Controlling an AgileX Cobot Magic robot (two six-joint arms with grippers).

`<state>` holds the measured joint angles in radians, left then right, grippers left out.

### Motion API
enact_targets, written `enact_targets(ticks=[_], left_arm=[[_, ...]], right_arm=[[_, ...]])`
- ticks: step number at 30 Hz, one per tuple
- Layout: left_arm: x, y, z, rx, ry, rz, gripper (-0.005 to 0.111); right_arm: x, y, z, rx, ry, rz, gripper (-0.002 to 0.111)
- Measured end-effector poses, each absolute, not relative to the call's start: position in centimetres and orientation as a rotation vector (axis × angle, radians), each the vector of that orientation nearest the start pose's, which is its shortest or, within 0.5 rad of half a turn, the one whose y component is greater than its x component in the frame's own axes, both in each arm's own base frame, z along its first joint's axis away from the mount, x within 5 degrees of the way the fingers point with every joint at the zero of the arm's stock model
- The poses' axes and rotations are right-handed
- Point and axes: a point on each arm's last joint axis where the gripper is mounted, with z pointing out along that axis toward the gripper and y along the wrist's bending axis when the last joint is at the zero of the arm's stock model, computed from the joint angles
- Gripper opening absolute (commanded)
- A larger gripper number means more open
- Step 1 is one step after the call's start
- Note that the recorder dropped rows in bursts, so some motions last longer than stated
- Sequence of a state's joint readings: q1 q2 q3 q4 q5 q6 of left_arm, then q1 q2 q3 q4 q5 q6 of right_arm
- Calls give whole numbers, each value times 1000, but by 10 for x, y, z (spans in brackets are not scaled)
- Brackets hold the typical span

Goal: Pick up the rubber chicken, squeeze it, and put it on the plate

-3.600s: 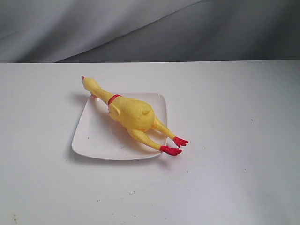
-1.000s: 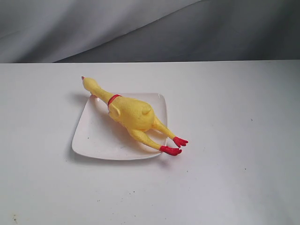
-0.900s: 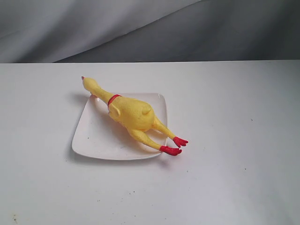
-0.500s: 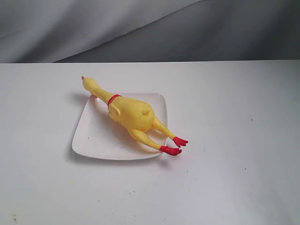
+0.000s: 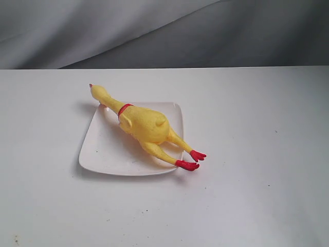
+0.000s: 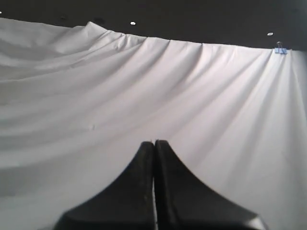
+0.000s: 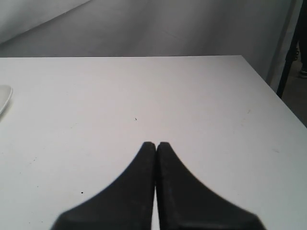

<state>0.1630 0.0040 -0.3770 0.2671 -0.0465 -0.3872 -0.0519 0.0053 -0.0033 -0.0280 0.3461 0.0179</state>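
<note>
The yellow rubber chicken (image 5: 146, 126) lies diagonally across the white square plate (image 5: 105, 152). Its head sticks out past the far left corner and its red feet (image 5: 193, 160) hang over the near right rim. Neither arm shows in the exterior view. My left gripper (image 6: 154, 143) is shut on nothing and faces a draped white cloth. My right gripper (image 7: 156, 143) is also shut and empty, above bare white table, with a sliver of the plate (image 7: 3, 98) at the edge of its wrist view.
The white table (image 5: 257, 154) has a few dark specks. A grey cloth backdrop (image 5: 205, 31) hangs behind it. The right wrist view shows the table's side edge (image 7: 273, 88) and a dark floor beyond it.
</note>
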Motion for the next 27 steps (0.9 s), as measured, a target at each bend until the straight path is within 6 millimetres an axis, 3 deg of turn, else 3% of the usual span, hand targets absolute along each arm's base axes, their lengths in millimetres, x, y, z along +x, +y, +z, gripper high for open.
enact_targets(ticks=[20, 27], left_arm=[[18, 4, 322, -99, 1251, 165, 1], [25, 6, 304, -115, 1370, 160, 1]], right_arm=[[54, -4, 183, 47, 1831, -51, 0], [54, -4, 183, 47, 1831, -51, 0]])
